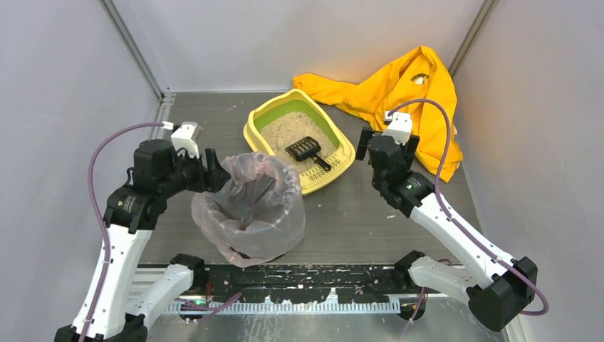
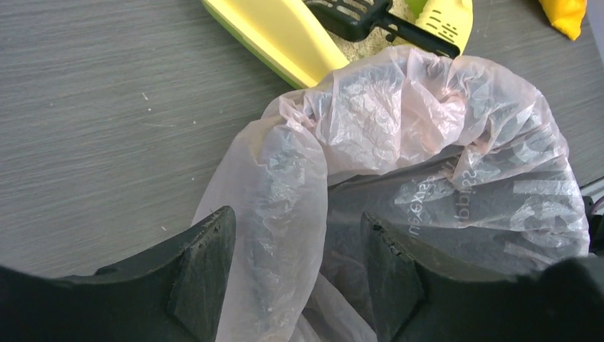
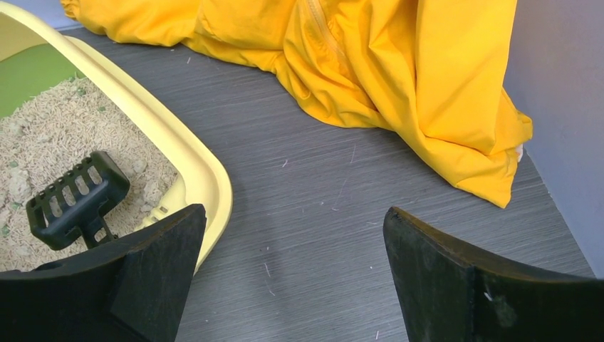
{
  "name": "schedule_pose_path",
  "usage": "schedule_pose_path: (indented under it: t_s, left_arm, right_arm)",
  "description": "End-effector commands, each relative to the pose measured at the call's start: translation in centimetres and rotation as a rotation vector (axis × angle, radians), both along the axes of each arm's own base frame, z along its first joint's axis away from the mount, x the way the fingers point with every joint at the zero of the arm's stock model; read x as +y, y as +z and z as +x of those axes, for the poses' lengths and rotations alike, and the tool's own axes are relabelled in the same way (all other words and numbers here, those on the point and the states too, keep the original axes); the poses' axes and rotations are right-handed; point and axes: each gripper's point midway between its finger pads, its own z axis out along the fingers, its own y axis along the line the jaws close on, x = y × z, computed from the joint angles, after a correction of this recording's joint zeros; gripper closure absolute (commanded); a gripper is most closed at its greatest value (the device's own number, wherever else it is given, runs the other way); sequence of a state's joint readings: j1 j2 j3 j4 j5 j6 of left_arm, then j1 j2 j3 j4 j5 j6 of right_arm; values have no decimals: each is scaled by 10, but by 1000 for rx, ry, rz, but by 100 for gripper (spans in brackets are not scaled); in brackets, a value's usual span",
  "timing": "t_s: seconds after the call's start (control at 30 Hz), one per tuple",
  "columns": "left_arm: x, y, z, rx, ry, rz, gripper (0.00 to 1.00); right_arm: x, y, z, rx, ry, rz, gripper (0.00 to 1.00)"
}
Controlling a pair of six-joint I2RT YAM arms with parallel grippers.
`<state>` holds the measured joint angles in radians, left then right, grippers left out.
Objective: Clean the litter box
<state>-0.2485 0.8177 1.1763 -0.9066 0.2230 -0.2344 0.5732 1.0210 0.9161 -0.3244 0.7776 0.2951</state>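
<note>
Starting the litter box clean: nothing scooped yet

My left end effector (image 2: 298,221) is released, its fingers astride the bin bag (image 1: 249,206) rim. My right end effector (image 3: 293,217), also released, hovers over the worktop (image 1: 370,214) just right of the litter box (image 1: 343,153), centre-far. The scoop (image 1: 306,149) lies on the litter; I judge all scooping remains.

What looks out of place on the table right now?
A crumpled yellow garment lies at the back right beside the litter box, unrelated to scooping. Pale litter specks are scattered over the table. The black scoop lies in the litter.
</note>
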Motion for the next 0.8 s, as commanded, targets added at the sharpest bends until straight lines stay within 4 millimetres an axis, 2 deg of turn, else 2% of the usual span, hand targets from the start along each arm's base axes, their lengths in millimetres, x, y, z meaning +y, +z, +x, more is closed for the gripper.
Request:
schedule_pose_path:
  t_s: [0.0, 0.13, 0.3, 0.37, 0.43, 0.6, 0.77]
  left_arm:
    - [-4, 6, -7, -9, -59, 14, 37]
    - [-9, -12, -6, 84, -77, 17, 43]
    - [-2, -41, 6, 183, -8, 59, 71]
    - [2, -44, 13, 184, 27, 70, 88]
    - [6, -42, 19, 160, 64, 71, 99]
    - [24, -20, 36, 77, 207, 79, 100]
    - [50, 4, 60, -3, 363, 151, 100]
  right_arm:
    - [4, 10, 0, -35, 8, 47, 0]
    - [4, 8, 0, -32, 11, 45, 0]
    - [3, 3, -1, -20, 10, 35, 0]
    - [2, 1, -1, -15, 9, 26, 0]
    - [1, -2, -1, -12, 7, 18, 0]
    - [3, -8, -1, -3, 15, 16, 0]
    - [13, -9, 1, 5, 58, 44, 0]
